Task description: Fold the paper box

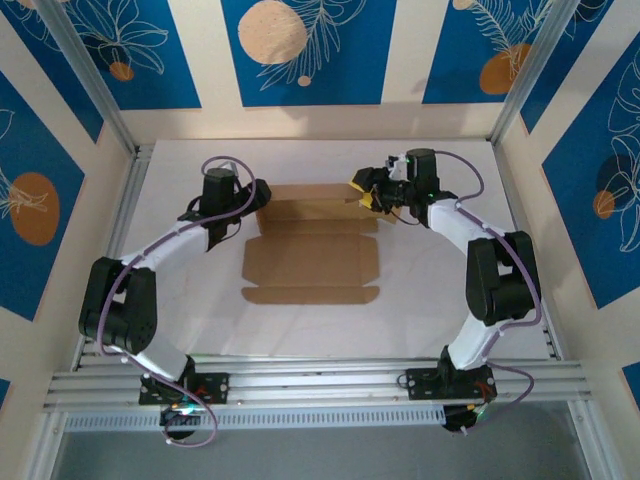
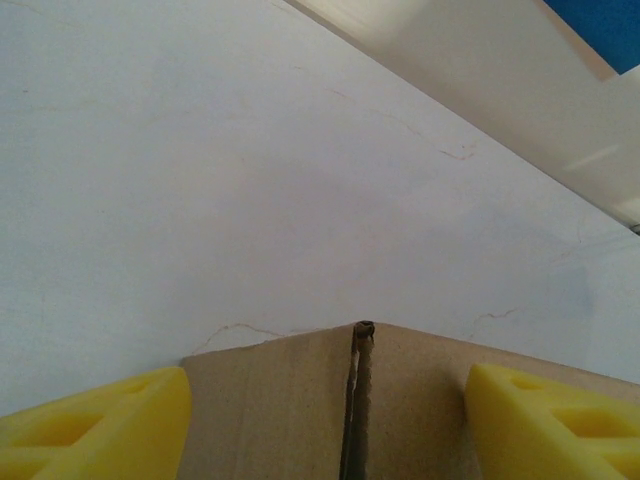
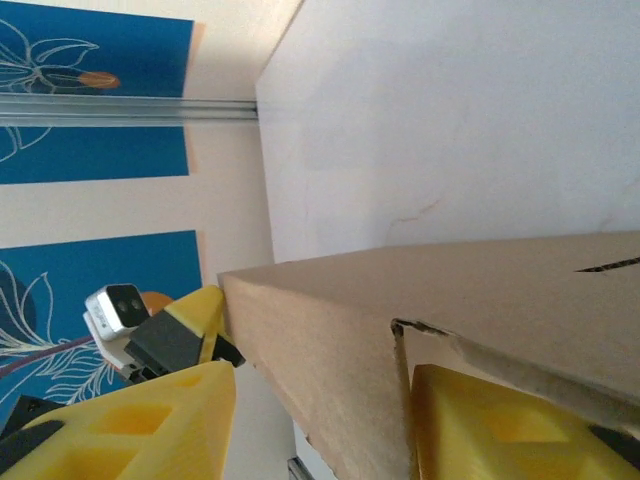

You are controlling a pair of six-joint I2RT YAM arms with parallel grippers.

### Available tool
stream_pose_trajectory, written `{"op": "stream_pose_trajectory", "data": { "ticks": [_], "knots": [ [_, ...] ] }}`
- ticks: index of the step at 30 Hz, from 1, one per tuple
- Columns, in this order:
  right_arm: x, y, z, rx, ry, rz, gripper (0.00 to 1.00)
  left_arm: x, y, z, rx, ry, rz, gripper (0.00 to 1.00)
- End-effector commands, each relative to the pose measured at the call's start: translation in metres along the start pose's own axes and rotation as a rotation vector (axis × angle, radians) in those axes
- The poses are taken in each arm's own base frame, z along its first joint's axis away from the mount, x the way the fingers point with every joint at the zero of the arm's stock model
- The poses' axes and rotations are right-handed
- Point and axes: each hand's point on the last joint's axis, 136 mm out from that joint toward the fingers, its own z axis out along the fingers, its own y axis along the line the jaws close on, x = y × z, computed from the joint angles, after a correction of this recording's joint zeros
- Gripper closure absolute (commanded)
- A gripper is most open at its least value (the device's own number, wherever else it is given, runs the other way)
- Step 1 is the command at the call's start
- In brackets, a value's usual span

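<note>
White tabletop (image 1: 420, 320) carried the box (image 1: 310, 262) at its middle, far wall raised. Left jaws stood open astride its far-left corner. Right jaws straddled the far-right wall; whether clamped, I couldn't tell. Wall-raising seemed in hand; next, pinch and tuck.

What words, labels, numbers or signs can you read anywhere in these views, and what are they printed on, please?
None: there is no readable text in these views.
The paper box is plain brown cardboard with no print on the faces that show.
The blue wall panels bear only leaf and orange-disc drawings, no letters or numbers.
</note>
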Motion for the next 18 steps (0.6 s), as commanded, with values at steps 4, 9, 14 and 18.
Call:
{"op": "stream_pose_trajectory", "data": {
  "ticks": [4, 9, 14, 18],
  "knots": [
    [-0.007, 0.024, 0.003, -0.165, -0.003, 0.008, 0.58, 0.014, 0.006, -0.005, -0.036, 0.034, 0.004, 0.29],
    [-0.006, 0.021, 0.012, -0.215, 0.03, 0.033, 0.57, 0.015, 0.008, -0.005, -0.042, 0.035, 0.003, 0.29],
    [-0.007, 0.01, 0.016, -0.205, 0.022, 0.044, 0.58, 0.015, 0.01, -0.004, -0.053, 0.033, 0.008, 0.3],
    [-0.009, 0.003, 0.012, -0.164, 0.021, 0.037, 0.53, 0.012, 0.012, -0.007, -0.077, 0.015, 0.026, 0.3]
  ]
}}
